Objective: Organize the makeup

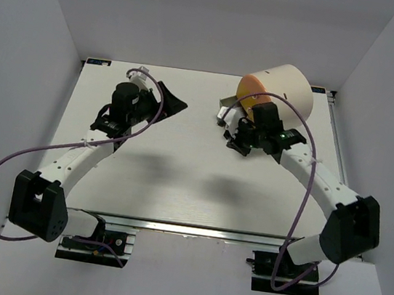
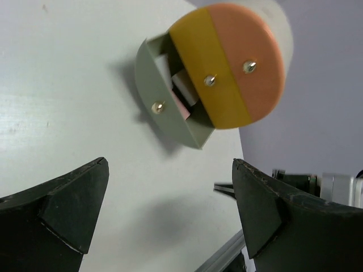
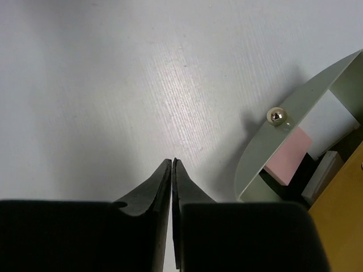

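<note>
The grey drawer (image 3: 266, 153) of the cream cylinder (image 1: 289, 91) stands pulled open. A flat pink square (image 3: 288, 156) lies inside it, next to a white piece (image 3: 322, 177) and something dark. The pink square also shows in the left wrist view (image 2: 182, 105). My right gripper (image 3: 172, 163) is shut and empty, well above the table just in front of the drawer; it also shows in the top view (image 1: 233, 139). My left gripper (image 2: 170, 209) is open and empty, a short way left of the drawer at the back. No lipstick tubes, compact or discs are in view.
The cylinder lies on its side at the back right, with its orange front (image 2: 255, 62) and yellow front (image 2: 212, 73) shut. White walls enclose the table (image 1: 177, 181) on three sides. A metal rail (image 1: 193, 229) runs along the near edge.
</note>
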### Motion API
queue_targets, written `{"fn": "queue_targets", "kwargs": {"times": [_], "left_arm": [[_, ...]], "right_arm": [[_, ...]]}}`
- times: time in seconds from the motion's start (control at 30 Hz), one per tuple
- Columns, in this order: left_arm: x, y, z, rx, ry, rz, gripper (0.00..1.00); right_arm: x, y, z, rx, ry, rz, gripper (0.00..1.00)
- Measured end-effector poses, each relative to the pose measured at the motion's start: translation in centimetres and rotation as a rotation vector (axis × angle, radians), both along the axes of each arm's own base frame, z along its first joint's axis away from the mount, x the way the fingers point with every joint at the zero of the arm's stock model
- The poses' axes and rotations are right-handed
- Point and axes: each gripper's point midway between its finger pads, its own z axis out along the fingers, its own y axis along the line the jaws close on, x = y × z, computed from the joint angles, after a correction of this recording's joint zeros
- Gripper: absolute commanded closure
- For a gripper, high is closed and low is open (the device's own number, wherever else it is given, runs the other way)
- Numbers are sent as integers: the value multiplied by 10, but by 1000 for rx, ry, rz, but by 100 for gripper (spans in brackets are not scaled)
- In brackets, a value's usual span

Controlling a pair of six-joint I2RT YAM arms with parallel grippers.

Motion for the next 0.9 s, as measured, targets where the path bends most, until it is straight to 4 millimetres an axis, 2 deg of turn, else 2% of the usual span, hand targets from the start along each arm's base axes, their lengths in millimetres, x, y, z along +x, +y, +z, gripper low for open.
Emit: {"fn": "queue_targets", "kwargs": {"times": [0.17,0.23,0.33,0.4,0.5,0.57,0.7,0.9], "left_arm": [[-15,5,-39,39,93,3,2],[-24,12,-50,59,118,22,2],[-36,22,-47,72,106,51,2],[-41,28,-37,72,74,68,2],[-47,34,-28,70,40,89,2],[-50,38,-31,73,40,101,2],[-57,43,-48,93,79,116,2],[-59,48,-51,107,93,139,2]], "right_arm": [[30,17,-27,-152,-23,-55,86],[36,21,-42,-222,-37,-79,86],[41,26,-67,-334,-48,-112,86],[46,26,-83,-407,-57,-146,86],[62,17,-98,-504,-87,-229,86],[76,9,-104,-554,-124,-298,84],[95,-8,-108,-633,-196,-404,75],[118,-17,-92,-649,-323,-515,61]]}}
